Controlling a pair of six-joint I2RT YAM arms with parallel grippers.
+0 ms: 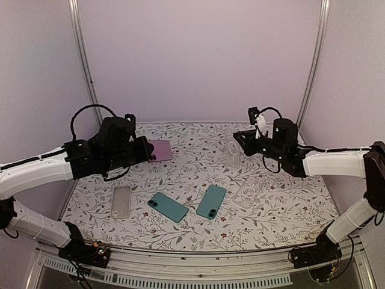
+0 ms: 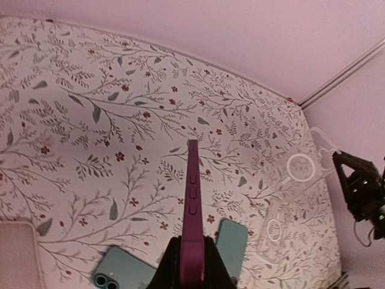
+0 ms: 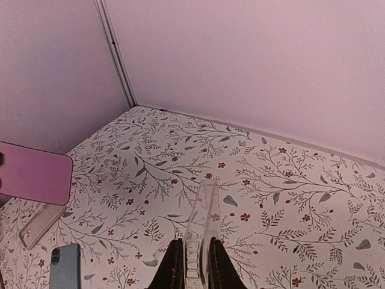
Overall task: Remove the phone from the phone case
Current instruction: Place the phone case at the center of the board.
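My left gripper (image 1: pixel 146 150) is shut on a pink phone (image 1: pixel 160 150) and holds it above the mat at the back left. In the left wrist view the phone (image 2: pixel 191 198) is edge-on between the jaws, side buttons showing. My right gripper (image 1: pixel 242 142) is shut on a clear case (image 1: pixel 231 150) with a round ring, held upright above the mat at the back right. In the right wrist view the case (image 3: pixel 202 217) is edge-on between the fingers (image 3: pixel 173 265). Phone and case are apart, with a gap between them. The pink phone also shows in the right wrist view (image 3: pixel 33 173).
Two teal phones (image 1: pixel 168 206) (image 1: pixel 211 201) lie on the flowered mat (image 1: pixel 283 211) at the front middle. A clear case (image 1: pixel 121 201) lies at the left, another with a ring (image 1: pixel 245 195) at the right of the teal phones. Walls close the back and sides.
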